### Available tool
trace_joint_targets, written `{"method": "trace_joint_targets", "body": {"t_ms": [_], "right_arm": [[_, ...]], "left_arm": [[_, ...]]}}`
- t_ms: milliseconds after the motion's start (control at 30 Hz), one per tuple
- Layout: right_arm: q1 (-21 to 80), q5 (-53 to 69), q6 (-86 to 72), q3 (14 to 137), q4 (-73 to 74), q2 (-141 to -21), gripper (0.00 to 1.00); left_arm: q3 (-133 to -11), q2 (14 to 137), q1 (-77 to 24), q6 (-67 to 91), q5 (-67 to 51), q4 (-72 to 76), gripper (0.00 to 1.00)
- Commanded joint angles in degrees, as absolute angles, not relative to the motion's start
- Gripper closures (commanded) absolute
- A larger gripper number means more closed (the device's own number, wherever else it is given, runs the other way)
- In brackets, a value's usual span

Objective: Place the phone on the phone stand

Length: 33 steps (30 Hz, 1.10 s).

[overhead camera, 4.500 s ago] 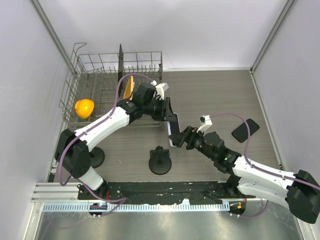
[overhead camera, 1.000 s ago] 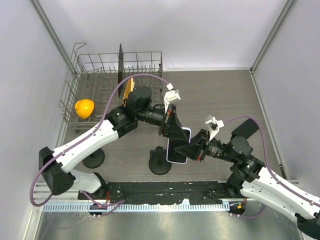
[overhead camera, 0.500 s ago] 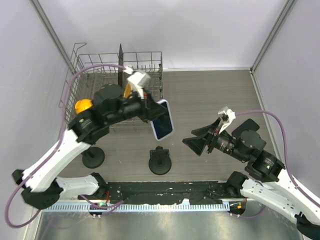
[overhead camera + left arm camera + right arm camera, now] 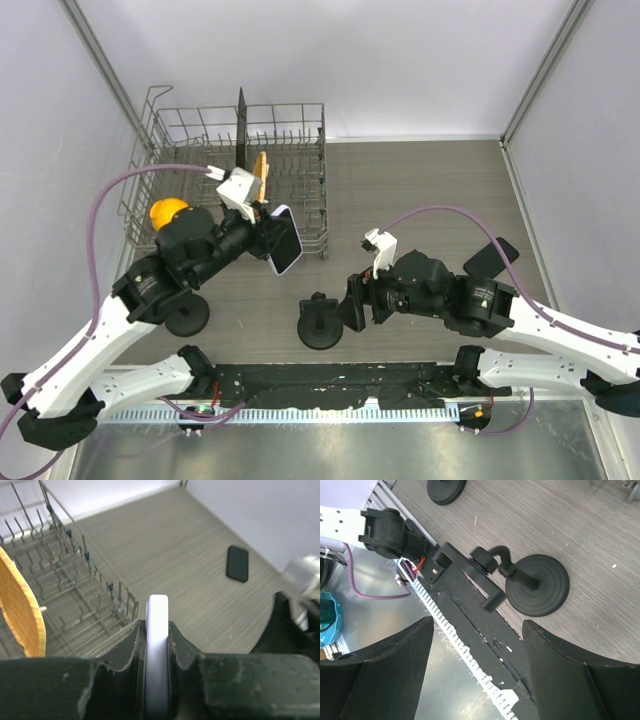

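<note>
Now | left jaws pinching phone point(image 4: 284, 241) edgewise | right jaws spread near phone stand point(image 4: 320, 323)

The phone point(image 4: 285, 241), left of centre in the top view, shows a dark blue face inside a pale lilac-white rim. The phone stand point(image 4: 320, 322) below it is matt black. The table point(image 4: 430, 190) is grey-brown with fine wood-grain streaks. At upper left, the grey wire dish rack point(image 4: 200, 125) holds a yellow-orange dome point(image 4: 168, 213) and an orange slab point(image 4: 259, 172). A second handset point(image 4: 491, 258) at right is black. The left arm point(image 4: 100, 330) and right arm point(image 4: 560, 330) are white with black joints and purple cables point(image 4: 150, 170).
</note>
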<state>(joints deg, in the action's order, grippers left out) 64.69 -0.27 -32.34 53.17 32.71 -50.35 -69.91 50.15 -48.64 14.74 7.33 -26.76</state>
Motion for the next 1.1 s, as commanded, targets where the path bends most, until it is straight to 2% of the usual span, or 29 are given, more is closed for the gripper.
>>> {"method": "trace_joint_targets", "body": {"t_ms": [0,100,333,467,633,1067], "right_arm": [[67.58,-7.82,-35.15,60.46,37.17,-52.55,0.24],[70.22,-8.87,-36.12,60.73,36.3,-54.49,0.3],[74.61,-16.95,-35.68,64.86,40.77,-61.78,0.35],[76.11,-18.64,-36.21,63.11,38.77,-62.14,0.48],[76.11,-18.98,-35.6,63.98,38.67,-62.75,0.49],[76.38,-21.08,-35.07,64.6,38.94,-65.21,0.59]], "left_arm": [[-68.91,50.53,-48.69,12.83,9.23,-20.04,1.0],[-68.91,51.06,-48.69,13.27,8.18,-20.65,1.0],[-67.5,50.1,-48.6,13.62,8.44,-19.33,1.0],[-67.59,50.36,-48.6,13.97,7.21,-19.43,1.0],[-66.97,50.97,-48.69,14.06,7.21,-18.89,1.0],[-66.53,51.15,-48.69,14.41,5.01,-18.2,1.0]]}}
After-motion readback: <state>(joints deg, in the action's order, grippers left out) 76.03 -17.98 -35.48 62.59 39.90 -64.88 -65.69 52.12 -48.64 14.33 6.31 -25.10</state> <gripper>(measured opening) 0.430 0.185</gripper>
